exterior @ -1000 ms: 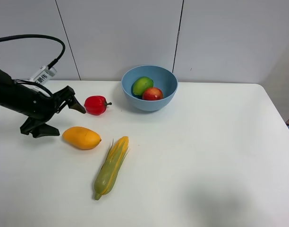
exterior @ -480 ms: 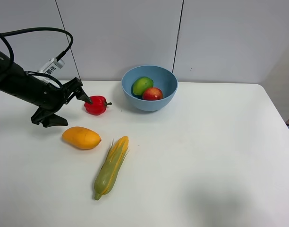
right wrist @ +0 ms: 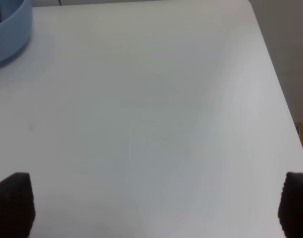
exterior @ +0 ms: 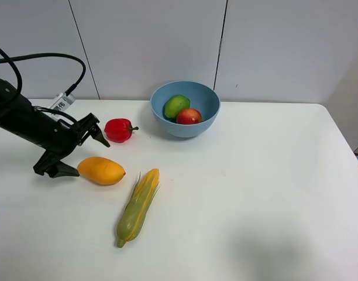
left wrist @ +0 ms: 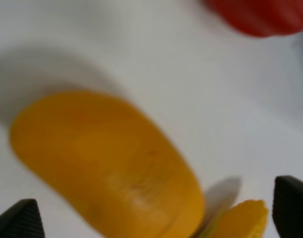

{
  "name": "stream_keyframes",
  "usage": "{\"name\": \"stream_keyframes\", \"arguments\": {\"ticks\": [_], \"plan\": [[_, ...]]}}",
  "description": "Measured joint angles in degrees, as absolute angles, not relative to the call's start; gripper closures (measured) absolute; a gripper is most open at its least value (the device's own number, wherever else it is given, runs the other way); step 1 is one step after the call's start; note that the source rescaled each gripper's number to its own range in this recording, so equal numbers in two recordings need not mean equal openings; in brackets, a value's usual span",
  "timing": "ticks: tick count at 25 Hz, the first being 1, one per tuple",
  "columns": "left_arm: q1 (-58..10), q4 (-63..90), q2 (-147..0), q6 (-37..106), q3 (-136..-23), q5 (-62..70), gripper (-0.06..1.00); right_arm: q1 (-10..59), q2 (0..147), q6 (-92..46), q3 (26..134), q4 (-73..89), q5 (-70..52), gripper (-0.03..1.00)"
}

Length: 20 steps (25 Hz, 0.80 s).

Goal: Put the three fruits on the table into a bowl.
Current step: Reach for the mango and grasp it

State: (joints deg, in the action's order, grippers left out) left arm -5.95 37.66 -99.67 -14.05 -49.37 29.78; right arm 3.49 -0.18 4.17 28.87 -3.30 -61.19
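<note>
The orange-yellow mango (exterior: 101, 170) lies on the white table (exterior: 255, 193), left of the middle. My left gripper (exterior: 85, 157) is open just above the mango's left end, one fingertip (exterior: 103, 141) near the red pepper, the other beside the mango. In the left wrist view the mango (left wrist: 107, 168) fills the space between the open fingertips (left wrist: 18, 220). The green lime (exterior: 176, 106) and the red pomegranate (exterior: 189, 116) lie in the light-blue bowl (exterior: 209, 120) at the back. My right gripper (right wrist: 154, 206) is open over bare table, out of the high view.
A small red bell pepper (exterior: 119, 130) sits left of the bowl, close behind the left gripper. A yellow-green corn cob (exterior: 138, 206) lies to the right of and in front of the mango; its tip shows in the left wrist view (left wrist: 240, 220). The bowl's edge (right wrist: 10, 29) shows in the right wrist view.
My left gripper swung back toward the pepper, then came forward and down again to the mango's left end. It stayed open. The fruits have not moved.
</note>
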Motion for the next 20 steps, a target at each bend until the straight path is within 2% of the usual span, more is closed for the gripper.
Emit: {"name": "stream_keyframes", "arguments": {"ticks": [8, 20], "plan": [[-6.24, 36.62, -104.31, -20.94, -48.79, 31.64, 0.35, 3.49, -0.18, 4.17, 28.87, -3.3, -61.19, -0.02], [-6.41, 36.38, -109.35, -21.66, -54.32, 30.82, 0.37, 3.49, -0.18, 4.17, 28.87, -3.3, -61.19, -0.02]]}}
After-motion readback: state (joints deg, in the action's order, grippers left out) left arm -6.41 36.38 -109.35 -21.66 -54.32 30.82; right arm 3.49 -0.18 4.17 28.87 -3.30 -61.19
